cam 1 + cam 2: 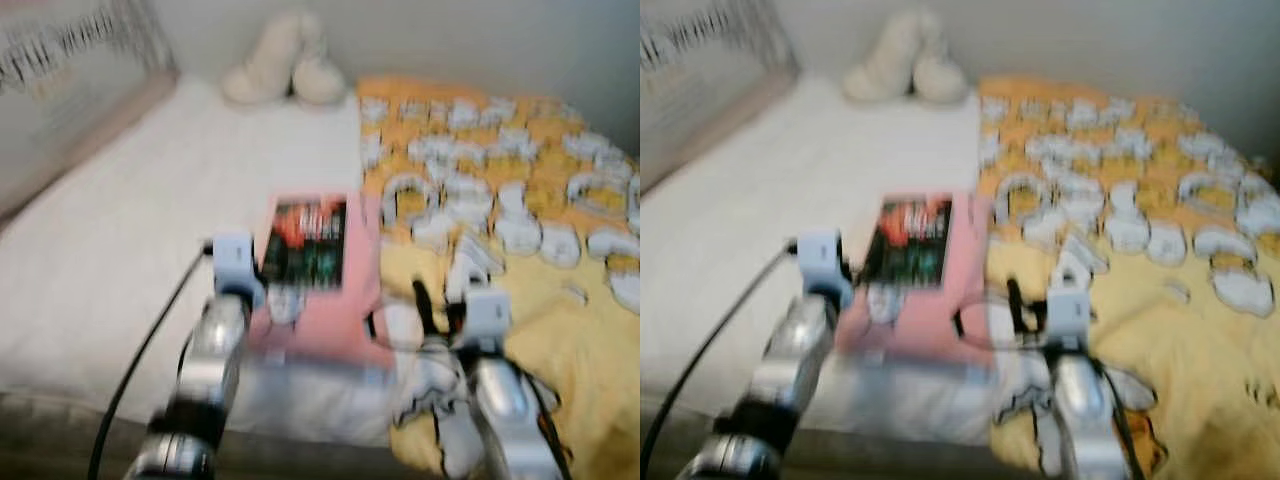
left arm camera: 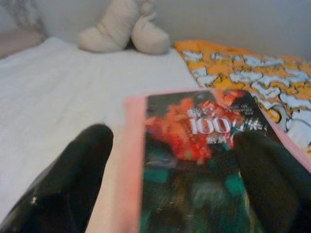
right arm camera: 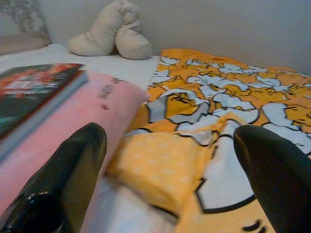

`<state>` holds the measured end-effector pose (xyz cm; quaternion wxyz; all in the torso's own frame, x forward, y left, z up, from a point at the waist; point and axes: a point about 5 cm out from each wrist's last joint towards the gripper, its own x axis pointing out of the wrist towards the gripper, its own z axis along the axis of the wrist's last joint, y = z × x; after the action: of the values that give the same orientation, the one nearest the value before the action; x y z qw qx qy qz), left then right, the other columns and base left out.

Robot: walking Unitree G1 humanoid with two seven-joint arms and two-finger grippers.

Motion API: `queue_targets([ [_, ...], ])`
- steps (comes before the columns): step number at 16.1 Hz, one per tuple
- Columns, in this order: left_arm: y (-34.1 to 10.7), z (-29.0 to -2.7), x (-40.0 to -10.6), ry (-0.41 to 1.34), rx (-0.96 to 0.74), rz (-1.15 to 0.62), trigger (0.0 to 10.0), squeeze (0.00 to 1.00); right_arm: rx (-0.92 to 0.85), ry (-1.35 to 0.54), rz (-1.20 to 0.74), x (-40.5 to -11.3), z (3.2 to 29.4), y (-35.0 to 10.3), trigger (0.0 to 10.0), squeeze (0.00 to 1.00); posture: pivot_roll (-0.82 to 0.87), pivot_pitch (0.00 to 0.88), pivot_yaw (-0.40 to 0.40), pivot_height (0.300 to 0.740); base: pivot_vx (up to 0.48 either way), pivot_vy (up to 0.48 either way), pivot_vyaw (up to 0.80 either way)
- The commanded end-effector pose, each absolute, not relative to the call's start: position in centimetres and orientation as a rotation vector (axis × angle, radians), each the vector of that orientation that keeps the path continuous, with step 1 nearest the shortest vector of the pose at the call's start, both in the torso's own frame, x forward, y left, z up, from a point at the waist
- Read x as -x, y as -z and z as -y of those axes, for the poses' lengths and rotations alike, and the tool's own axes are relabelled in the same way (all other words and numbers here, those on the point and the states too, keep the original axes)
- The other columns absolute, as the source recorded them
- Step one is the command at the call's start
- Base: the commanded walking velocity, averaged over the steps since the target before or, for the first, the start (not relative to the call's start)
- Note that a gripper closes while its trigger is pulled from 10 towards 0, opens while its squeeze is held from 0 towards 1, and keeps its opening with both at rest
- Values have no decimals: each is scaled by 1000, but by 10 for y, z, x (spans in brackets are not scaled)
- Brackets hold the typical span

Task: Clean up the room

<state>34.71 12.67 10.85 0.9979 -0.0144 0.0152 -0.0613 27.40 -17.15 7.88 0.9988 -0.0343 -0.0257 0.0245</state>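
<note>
A book [image 1: 305,245] with a dark red and green cover lies on a pink pillow [image 1: 340,320] in the middle of the bed. My left gripper [image 2: 172,145] is open and well above the book's near end, one finger [image 2: 80,160] beside the pink edge and the other over the cover. My right gripper [image 3: 170,141] is open too, right of the pink pillow, facing a folded-over edge of the yellow cartoon-print blanket [image 3: 160,170]. That blanket [image 1: 500,200] covers the bed's right half. The eye views are blurred.
A white sheet [image 1: 120,220] covers the bed's left half. A cream plush toy [image 1: 285,65] sits at the head by the wall. A patterned pillow [image 1: 60,80] lies at the far left. The bed's front edge runs just below my arms.
</note>
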Motion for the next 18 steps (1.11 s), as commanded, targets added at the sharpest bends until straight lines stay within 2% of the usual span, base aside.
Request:
queue_targets([
  [1, -109, -123, -356, 128, 9, -81, 10000, 0, 77, -34, 52, -271, 181, -83, 10000, 0, 109, 0, -26, 740, 0, 0, 0],
  [3, -100, -149, -363, 33, -13, -132, 10000, 0, 85, -82, 41, -266, 175, -84, 10000, 0, 99, 9, -45, 740, 0, 0, 0],
  [5, -94, -170, -363, -36, 62, -160, 10000, 0, 93, -114, 23, -261, 173, -82, 10000, 0, 86, 22, -55, 740, 0, 0, 0],
  [9, -91, -187, -362, -82, 64, -152, 10000, 0, 101, -117, 5, -257, 174, -82, 10000, 0, 73, 35, -60, 740, 0, 0, 0],
  [14, -96, -170, -363, 15, 156, -85, 10000, 0, 106, -114, -15, -253, 178, -81, 10000, 0, 70, 31, -57, 740, 0, 0, 0],
  [18, -81, -161, -356, 59, 180, -121, 10000, 0, 105, -116, -23, -253, 177, -80, 10000, 0, 69, 25, -55, 740, 0, 0, 0],
])
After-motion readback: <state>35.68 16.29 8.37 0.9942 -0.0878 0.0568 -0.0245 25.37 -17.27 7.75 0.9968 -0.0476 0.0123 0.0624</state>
